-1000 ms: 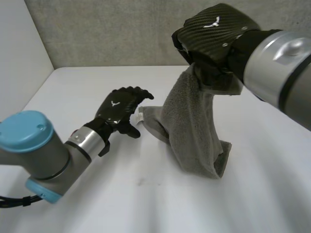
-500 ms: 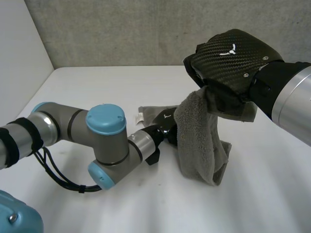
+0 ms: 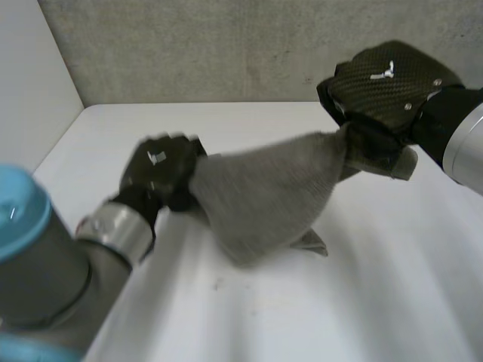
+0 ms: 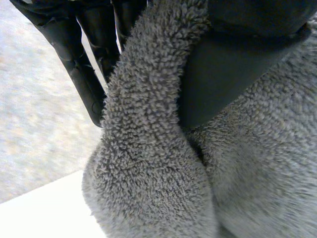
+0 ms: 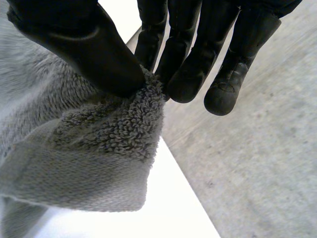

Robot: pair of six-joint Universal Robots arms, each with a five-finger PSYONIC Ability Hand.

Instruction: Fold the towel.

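Observation:
A grey towel (image 3: 264, 188) hangs stretched in the air between my two hands, its lowest part sagging down to the white table (image 3: 339, 302). My left hand (image 3: 160, 172) is shut on one end of it. In the left wrist view the towel (image 4: 148, 163) is pinched between the thumb and the fingers (image 4: 81, 74). My right hand (image 3: 385, 87) is shut on the other end, higher up. The right wrist view has the thumb and fingers (image 5: 185, 64) squeezing a hemmed corner of the towel (image 5: 99, 144).
A grey back wall (image 3: 226, 45) and a white side wall (image 3: 30, 83) close off the table behind and beside my left arm. My left arm (image 3: 45, 264) crosses the near corner of the table.
My left hand reached in, closed on the towel's lower end and pulled it away to the left and upward. The towel now spans both hands, no longer dangling from the right one.

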